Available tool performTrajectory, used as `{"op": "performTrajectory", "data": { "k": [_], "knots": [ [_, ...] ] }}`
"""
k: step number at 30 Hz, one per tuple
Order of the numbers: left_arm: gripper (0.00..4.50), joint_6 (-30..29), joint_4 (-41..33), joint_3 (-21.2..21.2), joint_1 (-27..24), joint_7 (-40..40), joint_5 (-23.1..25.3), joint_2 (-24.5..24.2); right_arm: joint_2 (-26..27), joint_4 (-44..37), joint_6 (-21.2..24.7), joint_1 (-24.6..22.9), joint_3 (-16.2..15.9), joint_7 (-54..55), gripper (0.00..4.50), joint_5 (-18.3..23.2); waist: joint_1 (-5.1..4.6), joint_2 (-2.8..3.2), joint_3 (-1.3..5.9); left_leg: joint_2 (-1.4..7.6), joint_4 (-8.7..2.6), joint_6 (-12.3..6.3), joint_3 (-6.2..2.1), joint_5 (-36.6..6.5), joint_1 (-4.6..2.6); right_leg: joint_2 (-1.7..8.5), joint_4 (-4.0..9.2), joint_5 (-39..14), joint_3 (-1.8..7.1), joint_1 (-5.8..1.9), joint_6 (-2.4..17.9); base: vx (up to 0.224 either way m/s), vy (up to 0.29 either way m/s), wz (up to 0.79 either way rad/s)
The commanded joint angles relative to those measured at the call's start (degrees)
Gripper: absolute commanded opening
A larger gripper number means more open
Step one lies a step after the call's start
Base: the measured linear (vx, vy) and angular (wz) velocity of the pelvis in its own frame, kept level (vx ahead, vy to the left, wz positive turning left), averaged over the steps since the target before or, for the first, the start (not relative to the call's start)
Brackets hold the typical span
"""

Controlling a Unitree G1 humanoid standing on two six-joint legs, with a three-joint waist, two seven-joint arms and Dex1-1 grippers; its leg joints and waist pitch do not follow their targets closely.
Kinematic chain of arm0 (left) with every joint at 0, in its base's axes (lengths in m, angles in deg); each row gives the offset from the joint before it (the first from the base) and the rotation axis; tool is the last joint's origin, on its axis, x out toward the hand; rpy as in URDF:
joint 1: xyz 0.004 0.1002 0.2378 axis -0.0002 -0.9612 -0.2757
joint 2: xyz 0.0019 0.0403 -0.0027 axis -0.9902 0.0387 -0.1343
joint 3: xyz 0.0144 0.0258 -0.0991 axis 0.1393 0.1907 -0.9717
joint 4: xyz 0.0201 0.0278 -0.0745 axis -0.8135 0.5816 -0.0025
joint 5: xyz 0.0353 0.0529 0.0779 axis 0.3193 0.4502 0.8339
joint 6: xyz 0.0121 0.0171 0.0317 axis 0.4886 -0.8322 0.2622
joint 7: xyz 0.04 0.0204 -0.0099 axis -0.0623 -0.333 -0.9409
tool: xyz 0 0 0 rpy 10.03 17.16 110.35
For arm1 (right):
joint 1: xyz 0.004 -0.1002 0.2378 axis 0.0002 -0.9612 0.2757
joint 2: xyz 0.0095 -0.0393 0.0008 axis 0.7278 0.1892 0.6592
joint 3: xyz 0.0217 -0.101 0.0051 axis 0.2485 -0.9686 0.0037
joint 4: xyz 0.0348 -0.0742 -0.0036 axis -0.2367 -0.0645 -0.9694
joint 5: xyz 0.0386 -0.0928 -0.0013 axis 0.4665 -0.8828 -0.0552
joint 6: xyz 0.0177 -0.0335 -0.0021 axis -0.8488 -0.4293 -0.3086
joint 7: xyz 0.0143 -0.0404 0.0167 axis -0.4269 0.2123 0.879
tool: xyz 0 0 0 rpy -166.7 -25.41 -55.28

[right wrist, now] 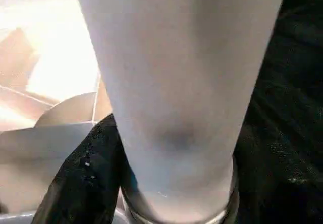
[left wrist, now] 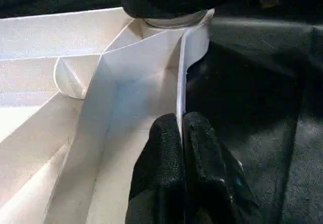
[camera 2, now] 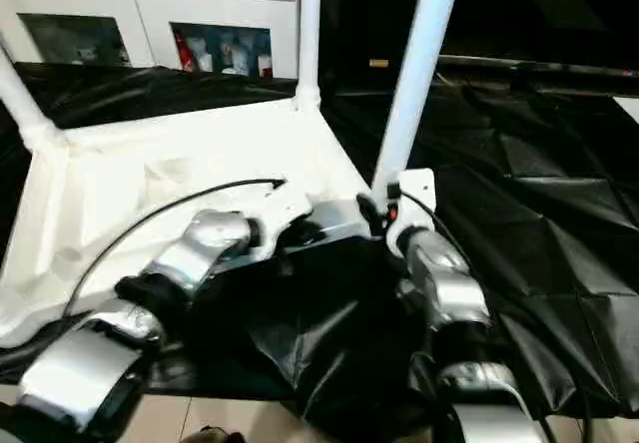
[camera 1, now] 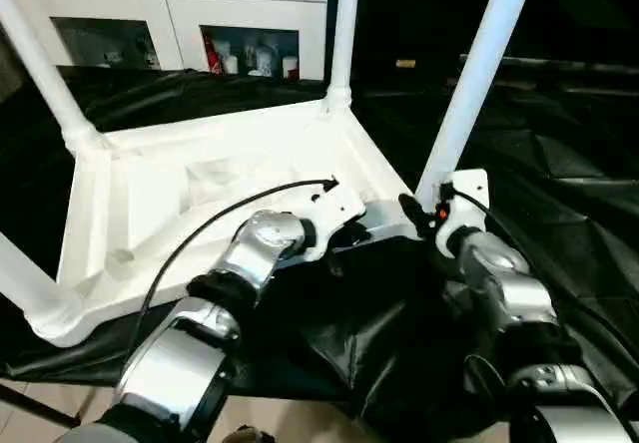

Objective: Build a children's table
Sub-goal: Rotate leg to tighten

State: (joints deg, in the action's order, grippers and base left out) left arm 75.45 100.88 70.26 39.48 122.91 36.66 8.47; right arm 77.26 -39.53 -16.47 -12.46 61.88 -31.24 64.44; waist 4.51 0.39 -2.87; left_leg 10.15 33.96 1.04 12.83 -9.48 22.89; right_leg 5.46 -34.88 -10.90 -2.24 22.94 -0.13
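Upside down on the black-draped work table, the light, stiff tabletop is pinched at its thin near rim by the left gripper, while the right gripper straddles the slippery near-corner leg low down.

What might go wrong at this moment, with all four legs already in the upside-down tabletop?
1. The left gripper pinches only the thin rim of the tabletop; that grip may slip if the table is lifted or turned.
2. The right gripper is at the base of the nearest leg; a sideways push might loosen it from its socket.
3. The tabletop's near corner sits near the work table's edge and could slide off.
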Motion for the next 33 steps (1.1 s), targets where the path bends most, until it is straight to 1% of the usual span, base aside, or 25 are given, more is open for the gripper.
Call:
{"op": "performTrajectory", "data": {
  "k": [1, 2, 5, 6, 8, 9, 10, 11, 12, 13, 15, 16, 17, 18, 19, 20, 21, 22, 24, 26, 27, 28, 30, 31, 33],
  "knots": [
    [0.0, 1.0, 0.5, -2.5, 3.0, -5.9, -1.5, 2.6, 5.0, 1.0, 0.9, -1.1, -5.3, -4.1, 3.2, -0.2, -0.36, -0.4, 3.75, 3.01, -4.32, -0.6, -2.18, -15.2, -2.11, 3.35, 4.86, -11.2, 1.88, -1.68, 11.1, 0.0, 0.0, 0.0],
    [0.0, 1.2, 0.7, -2.5, 3.0, -5.7, -1.5, 2.5, 4.9, 1.0, 0.7, -1.1, -5.4, -4.1, 3.34, -0.2, -0.36, -0.43, 3.72, 3.01, -4.33, -0.65, -2.17, -15.3, -2.1, 3.34, 4.89, -11.4, 1.87, -1.69, 11.1, 0.0, 0.0, 0.0],
    [0.0, 3.5, 0.5, -2.3, 2.5, -1.6, -1.9, 0.8, 3.3, 0.0, -0.3, -1.3, -6.4, -7.3, 3.37, -0.3, -0.44, -0.42, 3.63, 3.07, -4.48, -0.7, -2.32, -16.2, -2.0, 3.46, 4.95, -13.0, 1.81, -1.78, 11.0, 0.0, 0.0, 0.0],
    [0.0, 4.0, 0.2, -2.2, 2.1, -0.2, -2.0, 0.2, 2.5, -0.6, 0.0, -1.5, -6.8, -9.3, 3.63, 0.1, -0.58, -0.51, 3.62, 3.04, -4.49, -0.78, -2.34, -16.9, -1.97, 3.46, 5.09, -13.9, 1.8, -1.79, 10.8, 0.0, 0.0, 0.0],
    [0.0, 4.9, -0.7, -2.1, 1.2, 2.6, -2.4, -1.2, 0.7, -2.3, 0.9, -2.1, -7.6, -13.9, 3.63, 0.9, -1.12, -0.51, 3.71, 3.13, -4.49, -1.17, -2.45, -16.2, -1.77, 3.39, 4.84, -12.1, 1.74, -2.0, 11.2, 0.0, 0.0, 0.0],
    [0.0, 5.0, -1.1, -2.0, 0.8, 3.9, -2.6, -2.0, -0.5, -3.1, 1.0, -2.4, -8.0, -16.6, 3.63, 1.2, -1.15, -0.54, 3.71, 3.09, -4.45, -1.43, -2.42, -15.9, -1.73, 3.35, 4.78, -11.4, 1.73, -2.08, 11.4, 0.0, 0.0, 0.0],
    [0.0, 5.4, -1.6, -1.9, 0.3, 5.6, -2.8, -2.9, -1.8, -4.0, 1.0, -2.8, -8.6, -19.7, 3.63, 1.6, -1.13, -0.62, 3.69, 3.1, -4.39, -1.85, -2.4, -15.8, -1.7, 3.4, 4.78, -11.0, 1.71, -2.2, 11.7, 0.0, 0.0, 0.0],
    [0.0, 5.9, -2.1, -1.8, -0.3, 7.3, -3.0, -3.7, -3.2, -4.9, 0.6, -3.2, -9.3, -22.6, 3.63, 1.8, -1.22, -1.19, 3.73, 3.13, -4.2, -2.7, -2.23, -14.9, -1.52, 3.43, 4.64, -9.8, 1.77, -2.26, 12.2, 0.0, 0.0, 0.0],
    [0.0, 6.0, -2.5, -1.7, -0.8, 9.0, -3.2, -4.6, -4.8, -5.9, 0.4, -3.7, -10.1, -26.0, 3.63, 2.1, -1.1, -0.98, 3.75, 3.1, -4.1, -3.09, -2.27, -14.4, -1.5, 3.56, 4.55, -9.6, 1.76, -2.3, 12.5, 0.0, 0.0, 0.0],
    [0.0, 6.6, -3.2, -1.4, -1.4, 11.4, -3.4, -5.7, -6.6, -7.0, 0.5, -4.2, -10.7, -29.4, 3.63, 2.7, -0.77, -0.85, 3.7, 3.26, -3.94, -4.02, -2.15, -13.1, -1.43, 3.52, 4.48, -8.7, 1.71, -2.46, 12.9, 0.0, 0.0, 0.0],
    [0.0, 7.7, -4.3, -1.1, -2.5, 15.6, -4.2, -7.3, -8.8, -8.3, 0.4, -4.7, -11.2, -33.4, 3.63, 3.2, -0.73, -0.64, 3.77, 3.46, -3.87, -4.35, -2.0, -12.3, -1.47, 3.33, 4.11, -7.3, 1.63, -2.31, 13.8, 0.0, 0.0, 0.0],
    [0.0, 7.9, -4.6, -1.0, -2.8, 16.5, -4.3, -7.7, -9.3, -8.5, 0.5, -4.7, -11.2, -34.1, 3.63, 3.4, -0.78, -0.62, 3.77, 3.48, -3.88, -4.32, -1.98, -12.1, -1.52, 3.29, 4.04, -6.9, 1.6, -2.22, 14.2, 0.0, 0.0, 0.0],
    [0.0, 8.5, -5.9, -0.5, -3.8, 20.6, -4.8, -9.7, -11.4, -9.2, 0.8, -4.8, -11.3, -37.8, 3.63, 3.9, -0.76, -0.63, 3.83, 3.5, -3.83, -4.21, -1.92, -12.2, -1.65, 3.21, 3.93, -6.6, 1.54, -2.18, 14.8, 0.0, 0.0, 0.0],
    [0.0, 8.6, -6.2, -0.4, -4.1, 21.6, -4.9, -10.2, -11.9, -9.3, 0.9, -4.8, -11.3, -38.7, 3.63, 4.0, -0.64, -0.62, 3.78, 3.57, -3.87, -4.32, -1.96, -11.9, -1.44, 3.28, 3.73, -6.2, 1.5, -2.42, 15.2, 0.0, 0.0, 0.0],
    [0.0, 8.7, -6.8, -0.3, -4.5, 23.2, -5.1, -11.0, -12.7, -9.5, 1.2, -4.7, -11.3, -40.2, 3.63, 4.2, -0.6, -0.48, 3.8, 3.65, -3.84, -4.28, -1.86, -12.5, -1.69, 3.19, 3.76, -6.2, 1.53, -2.12, 15.5, 0.0, 0.0, 0.0],
    [0.0, 8.6, -7.6, -0.2, -5.0, 25.2, -5.7, -11.9, -13.7, -9.8, 1.3, -4.7, -11.5, -42.0, 3.63, 4.4, -0.6, -0.49, 3.79, 3.67, -3.85, -4.22, -1.83, -12.6, -1.72, 3.2, 3.74, -6.1, 1.55, -2.09, 15.6, 0.0, 0.0, 0.0],
    [0.0, 8.4, -8.7, -0.2, -5.6, 27.7, -6.5, -12.9, -14.9, -10.0, 1.4, -4.6, -11.7, -44.0, 3.63, 4.5, -0.41, -0.69, 3.72, 3.67, -3.85, -4.08, -1.79, -12.7, -1.74, 3.28, 3.7, -6.7, 1.57, -2.1, 15.8, 0.0, 0.0, 0.0],
    [0.0, 7.8, -10.1, -0.2, -6.3, 30.5, -7.5, -14.1, -16.1, -10.4, 1.5, -4.5, -12.0, -46.2, 3.63, 4.8, -0.27, -0.6, 3.73, 3.82, -3.95, -3.87, -1.82, -12.9, -1.82, 3.35, 3.71, -7.2, 1.58, -2.08, 15.8, 0.0, 0.0, 0.0],
    [0.0, 7.6, -10.5, -0.1, -6.5, 31.4, -7.8, -14.5, -16.5, -10.5, 1.3, -4.4, -12.1, -46.7, 3.63, 4.8, -0.2, -0.54, 3.65, 3.88, -4.0, -3.47, -1.71, -13.4, -1.96, 3.28, 3.73, -7.7, 1.69, -1.79, 15.8, 0.0, 0.0, 0.0],
    [0.0, 6.9, -11.9, 0.1, -7.2, 33.9, -8.5, -15.6, -17.5, -10.7, 1.1, -4.3, -12.7, -48.5, 3.63, 4.6, 0.26, -0.65, 3.62, 3.92, -4.04, -2.54, -1.69, -14.3, -2.19, 3.42, 3.81, -9.2, 1.76, -1.68, 15.6, 0.0, 0.0, 0.0],
    [0.0, 6.8, -12.5, 0.1, -7.5, 34.7, -8.6, -16.0, -17.8, -10.7, 1.0, -4.3, -13.0, -49.2, 3.63, 4.5, 0.39, -0.78, 3.6, 3.9, -4.05, -2.44, -1.64, -14.1, -2.16, 3.44, 3.86, -9.5, 1.79, -1.68, 15.4, 0.0, 0.0, 0.0],
    [0.0, 6.8, -12.5, 0.1, -7.5, 34.7, -8.6, -16.0, -17.8, -10.7, 1.0, -4.3, -13.0, -49.2, 3.63, 4.5, 0.63, -0.67, 3.64, 3.95, -4.05, -2.22, -1.69, -13.9, -2.22, 3.49, 3.78, -9.4, 1.8, -1.66, 15.3, 0.0, 0.0, 0.0],
    [0.0, 6.5, -13.5, -0.1, -7.8, 35.7, -8.9, -16.6, -18.3, -10.6, 0.9, -4.1, -13.5, -50.5, 3.63, 4.3, 0.8, -0.7, 3.63, 3.88, -4.07, -2.0, -1.65, -13.7, -2.16, 3.41, 3.69, -8.9, 1.82, -1.65, 15.1, 0.0, 0.0, 0.0],
    [0.0, 6.4, -13.8, -0.2, -7.9, 35.6, -8.9, -16.7, -18.4, -10.5, 0.9, -4.1, -13.7, -51.1, 3.39, 4.2, 0.8, -0.92, 3.61, 3.85, -4.08, -1.92, -1.65, -13.7, -2.11, 3.43, 3.71, -9.0, 1.81, -1.71, 14.9, 0.0, 0.0, 0.0],
    [0.0, 6.3, -13.9, -0.4, -7.9, 35.4, -8.9, -16.7, -18.3, -10.6, 1.1, -4.1, -13.8, -51.3, 3.29, 4.3, 0.78, -0.93, 3.64, 3.82, -4.07, -1.98, -1.68, -13.4, -2.04, 3.48, 3.67, -9.0, 1.81, -1.73, 14.7, 0.0, 0.0, 0.0]
  ]
}}
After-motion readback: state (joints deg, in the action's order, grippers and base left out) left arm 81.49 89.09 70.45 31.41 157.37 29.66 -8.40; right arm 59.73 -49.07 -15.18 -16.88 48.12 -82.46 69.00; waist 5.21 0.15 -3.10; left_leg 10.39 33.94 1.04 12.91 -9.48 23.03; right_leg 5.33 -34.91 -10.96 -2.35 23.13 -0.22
